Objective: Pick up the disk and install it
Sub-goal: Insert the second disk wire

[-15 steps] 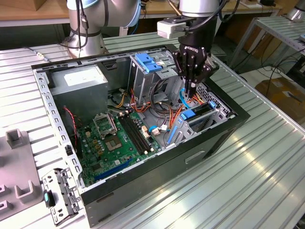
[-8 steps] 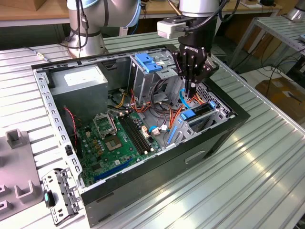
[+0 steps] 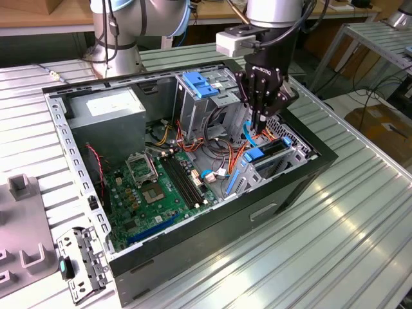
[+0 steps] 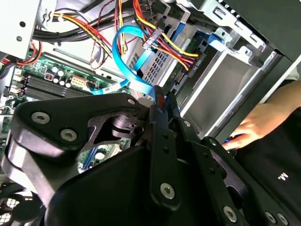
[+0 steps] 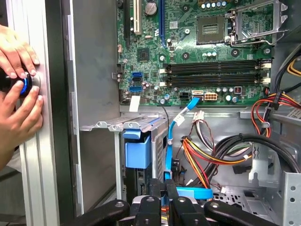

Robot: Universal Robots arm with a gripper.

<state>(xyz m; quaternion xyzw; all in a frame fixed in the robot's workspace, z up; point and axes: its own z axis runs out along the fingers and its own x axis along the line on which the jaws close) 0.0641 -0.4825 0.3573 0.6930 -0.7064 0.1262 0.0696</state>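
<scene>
The disk (image 3: 265,154) sits inside the low drive cage at the front of the open computer case (image 3: 212,222), dark with blue carrier rails. In the first wrist view its blue carrier end (image 5: 137,151) shows in the cage slot. My black gripper (image 3: 259,131) hangs straight above that cage, just beside the disk, its fingers pressed together. A flat blue data cable (image 5: 168,155) runs down to the fingertips (image 5: 157,190); in the second wrist view this cable (image 4: 136,80) ends at the gripper (image 4: 160,101). Whether the cable is pinched I cannot tell.
A grey power-supply box (image 3: 109,116) fills the case's back corner, a tall metal cage with a blue latch (image 3: 199,84) stands beside my gripper, and red, yellow and black wires (image 5: 221,155) lie beside the green motherboard (image 3: 154,187). A person's hands (image 5: 19,94) rest on the table rail outside the case.
</scene>
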